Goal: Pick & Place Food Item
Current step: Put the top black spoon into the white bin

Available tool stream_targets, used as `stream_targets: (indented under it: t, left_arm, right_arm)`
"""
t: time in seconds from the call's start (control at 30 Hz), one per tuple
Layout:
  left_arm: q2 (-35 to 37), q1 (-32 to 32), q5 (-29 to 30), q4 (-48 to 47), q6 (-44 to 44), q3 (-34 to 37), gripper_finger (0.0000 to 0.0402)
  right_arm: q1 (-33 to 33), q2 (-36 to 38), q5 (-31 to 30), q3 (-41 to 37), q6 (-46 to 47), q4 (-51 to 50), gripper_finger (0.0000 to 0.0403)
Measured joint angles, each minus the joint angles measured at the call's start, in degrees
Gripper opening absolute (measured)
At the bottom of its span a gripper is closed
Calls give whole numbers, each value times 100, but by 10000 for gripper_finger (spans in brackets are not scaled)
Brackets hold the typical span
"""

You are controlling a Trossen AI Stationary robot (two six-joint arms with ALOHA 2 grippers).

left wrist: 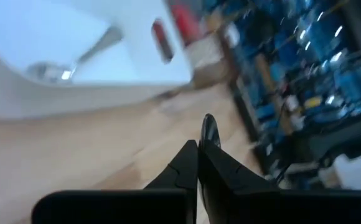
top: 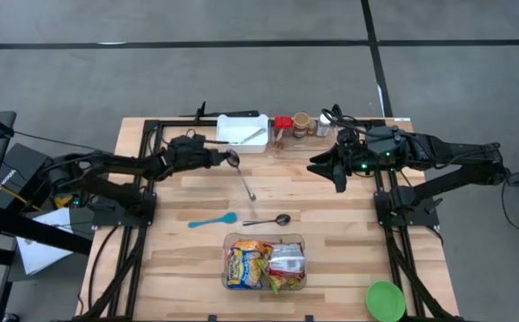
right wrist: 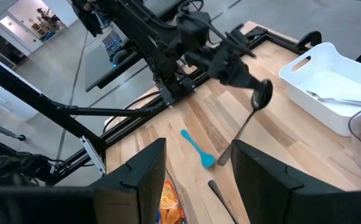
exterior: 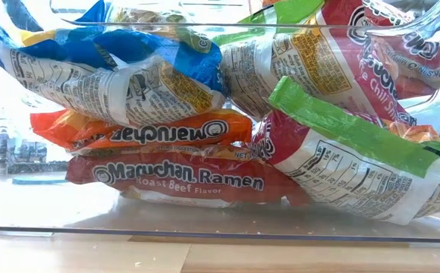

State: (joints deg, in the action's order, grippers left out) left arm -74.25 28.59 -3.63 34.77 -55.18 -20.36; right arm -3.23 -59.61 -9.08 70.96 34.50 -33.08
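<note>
My left gripper [top: 226, 159] is at the table's far left, just in front of the white bin [top: 242, 131]. It is shut on a metal spoon [top: 244, 182]. The spoon also shows in the right wrist view [right wrist: 246, 121], and its bowl sticks out past the fingertips in the left wrist view [left wrist: 208, 130]. My right gripper [top: 328, 174] is open and empty at the far right, pointing toward the spoon. A clear container of ramen packets [top: 264, 262] stands at the near middle and fills the low view [exterior: 205, 129]. My left gripper pinches the spoon at its bowl end [right wrist: 259, 94] between its two fingers. It comes about level from the table's left. The handle [right wrist: 233, 140] slants down from the fingers toward the near side. I cannot tell whether the handle's free end touches the table.
A blue spoon [top: 213, 219] and a second metal spoon [top: 269, 219] lie on the table beyond the container. The white bin holds a utensil [right wrist: 339, 99]. Jars [top: 300, 125] stand at the far edge. A green bowl [top: 385, 300] sits at the near right.
</note>
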Motion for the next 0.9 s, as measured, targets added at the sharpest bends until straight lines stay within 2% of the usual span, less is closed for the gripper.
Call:
stream_targets:
  t: [0.23, 0.37, 0.7, 0.9]
  left_arm:
    - [428, -120, 594, 210, -485, 0, 1]
    - [438, -261, 880, 572, -774, -7, 1]
    - [438, -495, 2148, 692, -1860, -7, 0]
    - [438, -495, 2449, 874, -2194, -7, 0]
  right_arm:
    - [59, 0, -1, 0, -47, 2, 175]
    - [116, 0, 0, 0, -64, 4, 175]
    - [116, 1, 0, 0, -135, 4, 175]
    - [116, 0, -22, 2, -153, 6, 175]
